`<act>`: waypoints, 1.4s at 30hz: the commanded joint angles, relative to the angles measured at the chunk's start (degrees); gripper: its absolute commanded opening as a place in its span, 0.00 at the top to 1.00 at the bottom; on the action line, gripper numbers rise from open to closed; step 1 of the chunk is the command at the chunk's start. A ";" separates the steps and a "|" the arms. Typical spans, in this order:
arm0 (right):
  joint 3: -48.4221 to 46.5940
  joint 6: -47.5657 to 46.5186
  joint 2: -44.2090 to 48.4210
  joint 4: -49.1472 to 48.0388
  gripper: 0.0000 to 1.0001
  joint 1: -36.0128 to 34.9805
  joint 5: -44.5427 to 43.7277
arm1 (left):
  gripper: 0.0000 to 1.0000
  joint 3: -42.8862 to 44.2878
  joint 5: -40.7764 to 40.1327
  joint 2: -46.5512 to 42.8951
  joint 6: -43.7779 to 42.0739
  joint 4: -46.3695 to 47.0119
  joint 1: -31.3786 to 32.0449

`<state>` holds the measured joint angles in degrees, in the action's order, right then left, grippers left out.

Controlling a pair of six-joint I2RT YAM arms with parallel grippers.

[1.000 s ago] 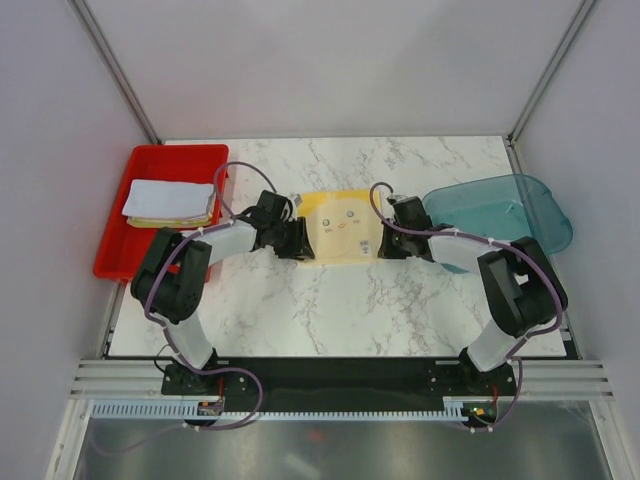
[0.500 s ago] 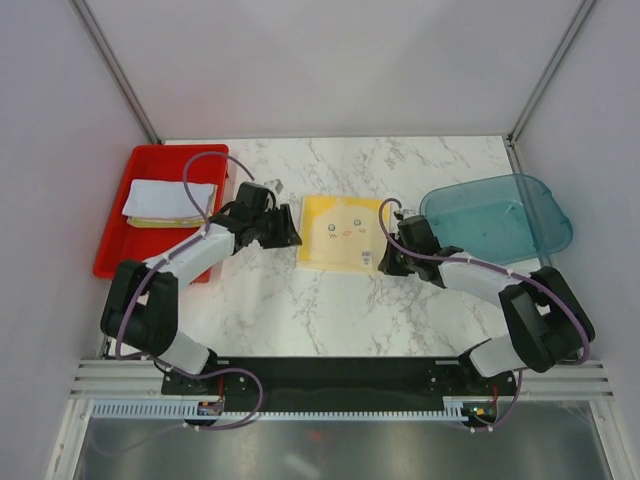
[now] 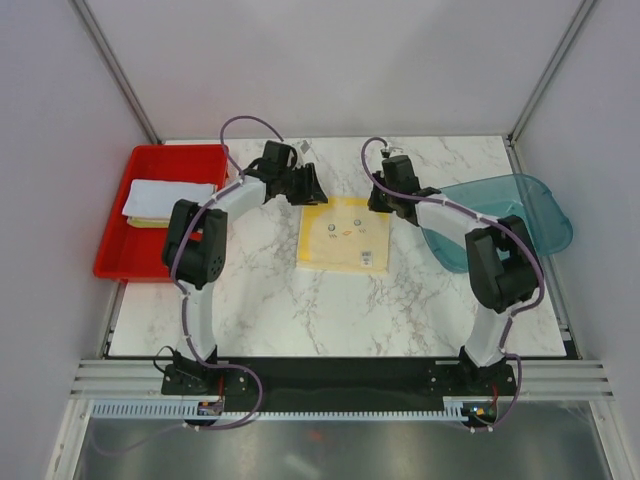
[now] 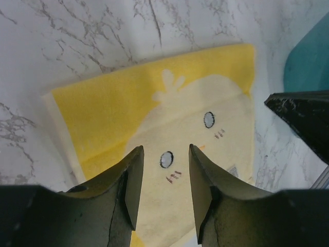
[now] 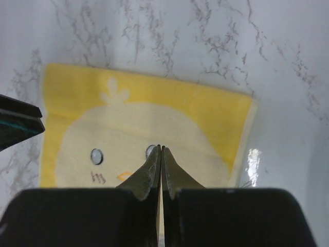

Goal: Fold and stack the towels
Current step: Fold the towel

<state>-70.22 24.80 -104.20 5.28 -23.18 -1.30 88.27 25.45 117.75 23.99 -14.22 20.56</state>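
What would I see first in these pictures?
A bright yellow towel with a chick's face lies flat on the marble table. The left gripper, open, and the right gripper, shut, hang by its far corners. A red tray of folded towels sits left, a teal bin right.

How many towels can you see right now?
3: a yellow chick towel flat mid-table, a white towel atop a yellow towel in the red tray. More may hide in that stack.
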 commanded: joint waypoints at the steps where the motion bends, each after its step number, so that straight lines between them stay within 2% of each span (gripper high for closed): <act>1: -5.70 -3.53 -5.56 0.61 0.96 1.82 -3.62 | 0.53 5.94 2.85 5.45 -2.81 -0.20 -0.69; 8: -9.15 -5.02 -14.35 0.96 0.99 4.28 -5.11 | 0.52 9.47 -0.58 12.66 -2.54 -0.55 -2.62; 12: -8.71 -5.99 -15.59 0.87 0.99 4.90 -5.38 | 0.52 9.81 -4.00 14.60 -2.54 -1.77 -2.71; 16: -8.54 -6.25 -16.03 0.79 0.99 4.81 -3.90 | 0.52 11.84 -8.75 16.01 -2.02 -7.13 -3.15; 21: -5.73 -3.27 -13.75 -0.79 0.98 3.85 -1.34 | 0.52 7.81 -12.00 12.51 -2.45 -8.81 -3.86; 24: -4.23 -1.95 -10.16 -2.46 0.97 3.40 1.03 | 0.52 2.54 -11.92 6.55 -2.72 -8.81 -4.21; 27: -5.89 -2.90 -8.74 -2.20 0.93 3.49 4.98 | 0.50 2.08 -7.72 3.37 -4.29 -8.54 -4.12; 30: -8.44 -5.28 -7.16 -1.77 0.84 4.19 10.41 | 0.48 4.09 -4.19 0.73 -7.45 -8.63 -4.30; 31: -9.66 -7.90 -7.42 -0.89 0.75 4.46 12.79 | 0.47 4.71 -3.92 0.29 -8.60 -8.72 -4.30; 34: -15.38 -12.73 -9.95 4.47 0.62 6.04 16.94 | 0.41 7.61 -4.98 0.11 -12.29 -10.56 -5.17; 37: -18.81 -16.08 -12.85 8.07 0.55 7.88 21.77 | 0.40 10.16 -2.35 1.77 -15.72 -12.41 -7.02; 42: -23.91 -22.76 -18.39 12.82 0.52 10.17 27.22 | 0.40 11.57 -0.93 5.81 -23.10 -13.38 -8.95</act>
<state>-91.74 8.54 -118.26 12.49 -14.06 19.94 97.56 22.20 121.43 8.80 -25.54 12.80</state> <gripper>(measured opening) 0.474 0.601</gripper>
